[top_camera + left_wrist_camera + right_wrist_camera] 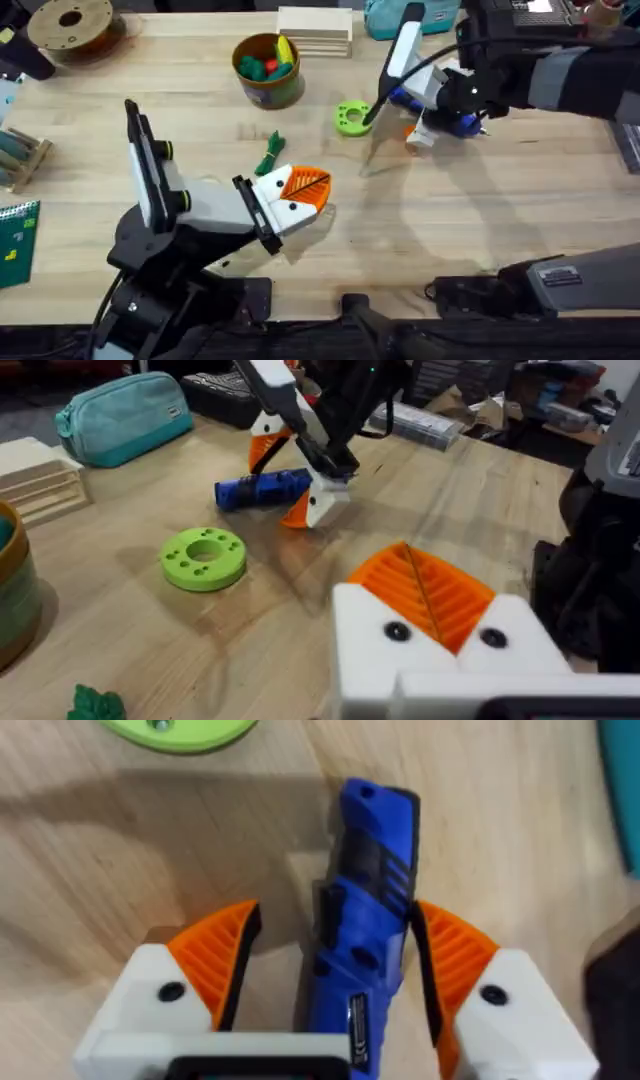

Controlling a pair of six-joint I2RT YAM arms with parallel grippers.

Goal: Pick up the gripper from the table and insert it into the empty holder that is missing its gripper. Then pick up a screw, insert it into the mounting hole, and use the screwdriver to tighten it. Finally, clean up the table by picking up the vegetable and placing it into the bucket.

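The blue screwdriver lies on the table at the far right, beside a green disc. My right gripper is down over it, open, with one orange-padded finger on each side. A gap shows at one pad. My left gripper hovers near the table's middle, shut, orange pads pressed together and holding nothing. The dark green vegetable lies just behind it. The olive bucket stands at the back. The loose gripper, the empty holder and the screw are out of view.
A green disc with a centre hole lies left of the screwdriver. Red and yellow toy foods sit in the bucket. Stacked wooden blocks and a teal pouch stand at the back, a filament spool at the back left.
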